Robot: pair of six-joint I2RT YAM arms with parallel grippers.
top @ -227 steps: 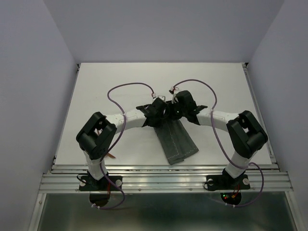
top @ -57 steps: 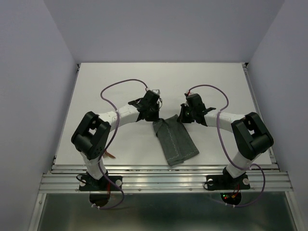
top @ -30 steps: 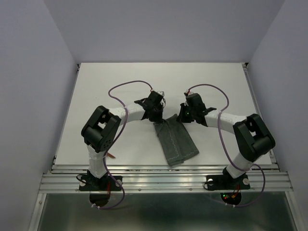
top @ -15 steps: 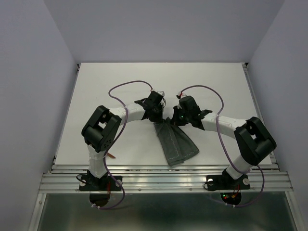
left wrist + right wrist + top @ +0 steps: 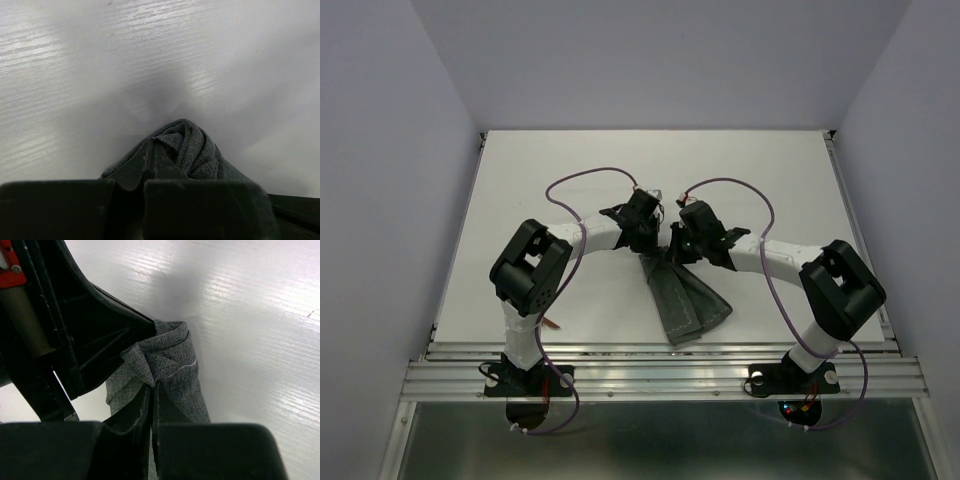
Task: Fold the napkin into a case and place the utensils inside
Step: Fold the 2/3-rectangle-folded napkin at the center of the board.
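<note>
The grey-green napkin (image 5: 688, 298) lies folded in a long strip on the white table (image 5: 560, 165), its far end bunched to a point between the two grippers. My left gripper (image 5: 647, 240) is shut on the far left corner of the napkin (image 5: 192, 145), fingertips pinching the cloth. My right gripper (image 5: 677, 246) is shut on the far right corner, and the napkin (image 5: 170, 365) puckers just ahead of its tips. The two grippers almost touch, and the left gripper's black body (image 5: 75, 340) fills the right wrist view's upper left. The utensils are mostly hidden by my left arm.
Purple cables (image 5: 582, 178) loop above both wrists. A metal rail (image 5: 660, 372) runs along the table's near edge, just beyond the napkin's near end. Pale walls close in the table at the back and both sides.
My right gripper has swung left toward the left gripper, carrying its napkin corner with it. The cloth's far end has narrowed from a wide edge to a point. The left gripper stayed put during that swing.
</note>
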